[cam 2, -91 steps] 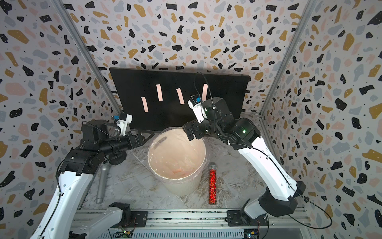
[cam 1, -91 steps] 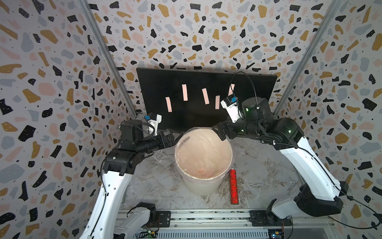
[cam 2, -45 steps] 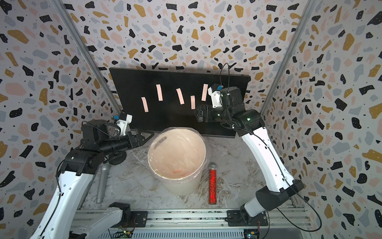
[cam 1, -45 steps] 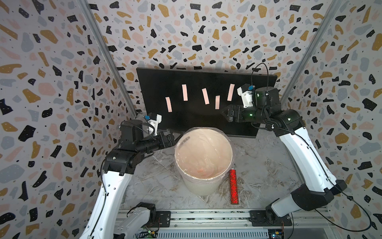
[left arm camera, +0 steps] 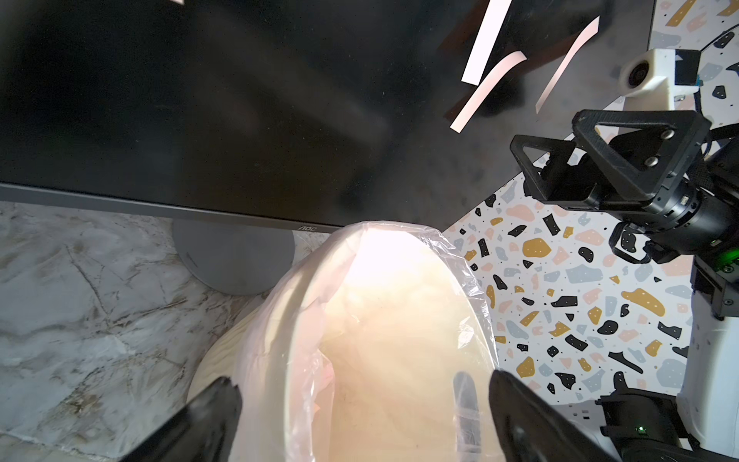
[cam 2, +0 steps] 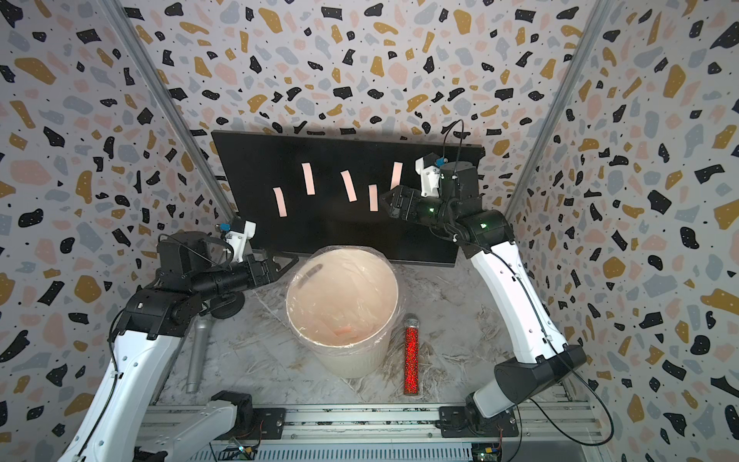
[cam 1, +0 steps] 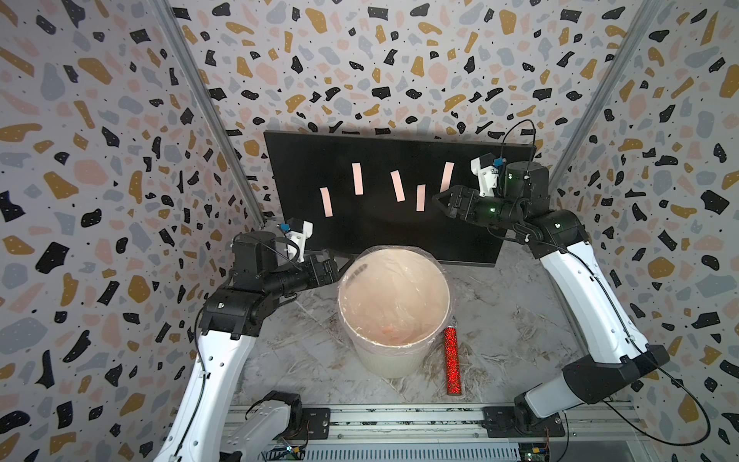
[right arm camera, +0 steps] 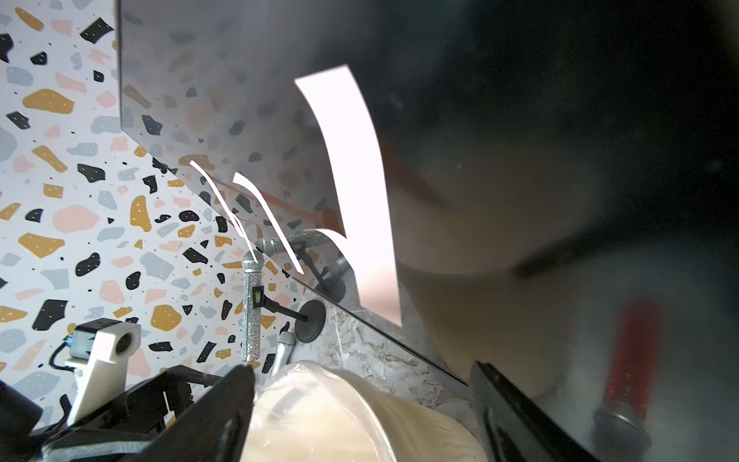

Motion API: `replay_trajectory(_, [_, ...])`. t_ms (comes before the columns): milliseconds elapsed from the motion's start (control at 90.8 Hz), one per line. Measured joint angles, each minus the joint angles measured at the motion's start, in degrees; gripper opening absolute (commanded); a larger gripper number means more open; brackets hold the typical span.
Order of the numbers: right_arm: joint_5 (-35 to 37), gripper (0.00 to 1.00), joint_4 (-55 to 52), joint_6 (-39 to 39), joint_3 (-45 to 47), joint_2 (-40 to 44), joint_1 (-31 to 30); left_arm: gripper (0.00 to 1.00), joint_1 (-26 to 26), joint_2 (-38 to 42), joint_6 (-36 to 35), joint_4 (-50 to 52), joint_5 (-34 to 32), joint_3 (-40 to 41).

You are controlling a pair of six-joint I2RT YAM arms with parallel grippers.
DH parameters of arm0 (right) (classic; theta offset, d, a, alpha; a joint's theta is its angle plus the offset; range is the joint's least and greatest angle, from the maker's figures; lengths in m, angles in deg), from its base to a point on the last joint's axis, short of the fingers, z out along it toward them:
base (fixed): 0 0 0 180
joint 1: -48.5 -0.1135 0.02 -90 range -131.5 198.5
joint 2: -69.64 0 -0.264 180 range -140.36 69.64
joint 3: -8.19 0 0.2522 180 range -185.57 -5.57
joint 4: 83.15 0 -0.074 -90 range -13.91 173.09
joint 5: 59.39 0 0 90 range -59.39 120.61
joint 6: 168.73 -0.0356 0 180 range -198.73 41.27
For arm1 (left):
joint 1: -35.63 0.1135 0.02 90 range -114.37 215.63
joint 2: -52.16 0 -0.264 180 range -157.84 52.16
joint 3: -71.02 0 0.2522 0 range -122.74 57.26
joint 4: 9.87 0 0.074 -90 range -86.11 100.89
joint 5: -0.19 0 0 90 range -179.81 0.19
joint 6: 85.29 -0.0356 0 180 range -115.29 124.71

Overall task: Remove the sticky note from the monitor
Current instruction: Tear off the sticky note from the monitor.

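The black monitor (cam 1: 380,232) (cam 2: 332,236) stands at the back with several pale pink sticky notes stuck on its screen. The rightmost sticky note (cam 1: 446,176) (cam 2: 396,175) and a lower one (cam 1: 420,197) are closest to my right gripper (cam 1: 438,200) (cam 2: 384,199). That gripper hovers in front of the screen, open, with nothing between its fingers. In the right wrist view a big curled sticky note (right arm camera: 356,180) hangs ahead of the open right gripper (right arm camera: 362,370). My left gripper (cam 1: 334,268) (left arm camera: 362,380) is open and empty over the bin's left rim.
A white bin (cam 1: 394,304) lined with clear plastic stands in front of the monitor, with an orange scrap at its bottom. A red glitter microphone (cam 1: 452,360) lies to its right. A silver microphone (cam 2: 198,352) and a small stand (cam 2: 226,308) sit at the left.
My right arm has swung up and to the right, from over the bin's back rim to the right part of the screen. Its jaws have narrowed slightly. The left arm has not moved.
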Motion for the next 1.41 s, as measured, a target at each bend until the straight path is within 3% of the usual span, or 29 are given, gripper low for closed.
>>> replay_trajectory(958, [-5.35, 0.61, 14.47, -7.26, 4.48, -1.90, 0.85, 0.99, 0.00, 0.00, 0.00, 0.02, 0.00, 0.00])
replay_trajectory(1409, [-5.38, 0.30, 15.26, -7.15, 4.50, -1.90, 1.05, 1.00, 0.00, 0.00, 0.00, 0.02, 0.00, 0.00])
